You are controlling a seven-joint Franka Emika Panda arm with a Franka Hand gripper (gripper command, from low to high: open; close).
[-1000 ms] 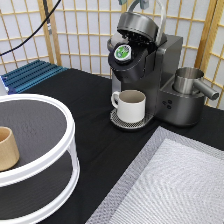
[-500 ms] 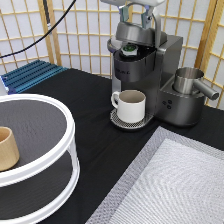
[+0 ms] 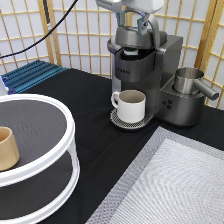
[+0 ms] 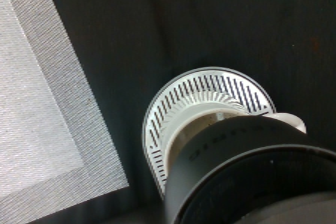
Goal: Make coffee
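Under the near-shut lid [image 3: 134, 36] of the coffee machine [image 3: 170, 75]: coffee pod partly hidden, presumably seated. Above, pincer [image 3: 135, 22] at the lid handle, grip impossible to tell. Risk: slipping off, leaving lid ajar over mug [image 3: 131, 105].

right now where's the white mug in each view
Exterior view: the white mug stands on the round drip tray under the coffee machine's brew head, below the hand.
Wrist view: its handle and part of its rim and body peek past the dark brew head.
Shared landmark: the slotted drip tray.
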